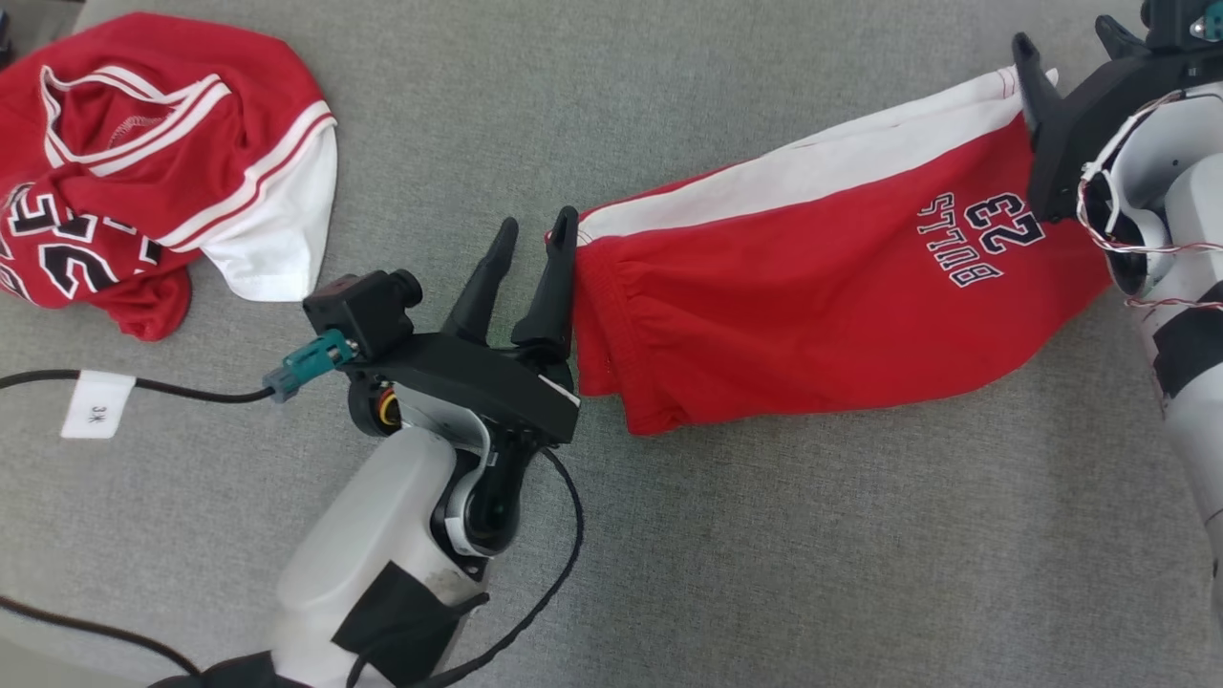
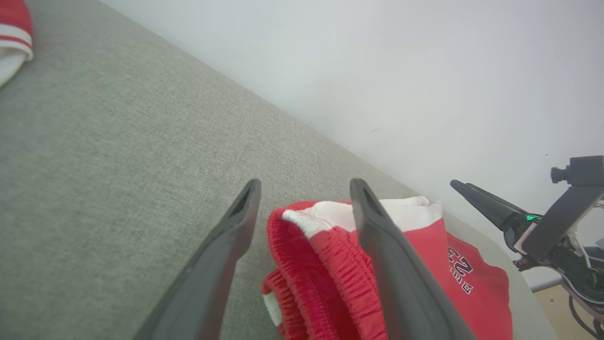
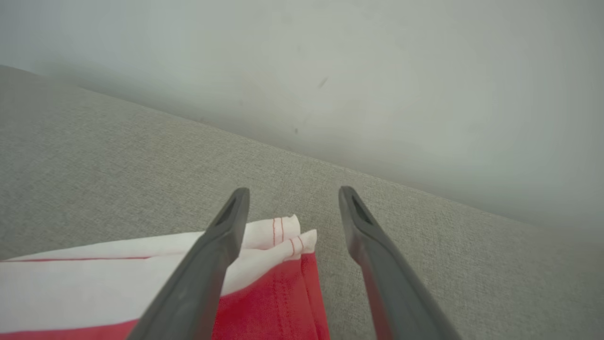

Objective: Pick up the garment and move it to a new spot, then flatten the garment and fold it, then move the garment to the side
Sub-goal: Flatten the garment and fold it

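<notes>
Red shorts (image 1: pixel 822 277) with a white side stripe and "BULLS 23" print lie stretched across the grey fabric table (image 1: pixel 669 573). At the elastic waistband end (image 2: pixel 330 264) my left gripper (image 1: pixel 537 222) stands open, its right finger against the band's edge. In the left wrist view the waistband sits between and under the fingers of that gripper (image 2: pixel 306 183). My right gripper (image 1: pixel 1065 31) is open at the far hem corner. In the right wrist view the white hem corner (image 3: pixel 283 236) lies between the fingers of the open right gripper (image 3: pixel 294 190), partly under the left one.
A crumpled red and white jersey (image 1: pixel 143 162) lies at the table's far left, its edge also in the left wrist view (image 2: pixel 12 38). A black cable (image 1: pixel 191 390) with a white label (image 1: pixel 96 403) runs to my left wrist. A pale wall (image 3: pixel 377 71) borders the table's far edge.
</notes>
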